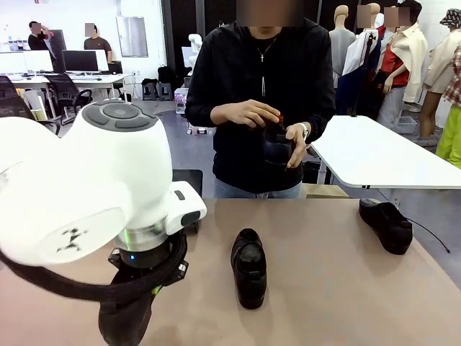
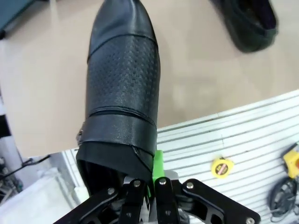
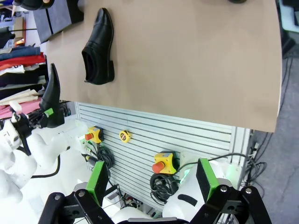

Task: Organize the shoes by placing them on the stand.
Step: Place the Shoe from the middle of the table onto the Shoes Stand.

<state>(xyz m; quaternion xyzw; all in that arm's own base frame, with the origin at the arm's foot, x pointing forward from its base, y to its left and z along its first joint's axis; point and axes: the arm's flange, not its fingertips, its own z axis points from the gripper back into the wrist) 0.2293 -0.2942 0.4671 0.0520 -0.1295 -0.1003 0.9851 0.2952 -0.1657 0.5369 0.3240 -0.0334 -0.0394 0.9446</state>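
Observation:
My left gripper point(image 2: 150, 181) is shut on the heel rim of a glossy black shoe point(image 2: 122, 88) and holds it above the table's near edge; the same shoe point(image 1: 126, 321) hangs under the left wrist at the bottom left. A second shoe point(image 1: 248, 268) lies mid-table, toe away from me. A third point(image 1: 387, 225) lies at the far right. The person holds a fourth shoe point(image 1: 277, 148) in both hands at chest height. A black block, apparently the stand point(image 1: 190, 179), sits at the far edge, mostly behind the left arm. My right gripper point(image 3: 153, 183) is open and holds nothing, high over the front edge.
The tan table point(image 1: 331, 288) has bare room between the shoes. Below its front edge a slatted panel point(image 3: 187, 135) carries a yellow tape measure point(image 3: 124, 136) and emergency-stop buttons point(image 3: 163, 163) with cables. A white table point(image 1: 382, 155) stands behind at right.

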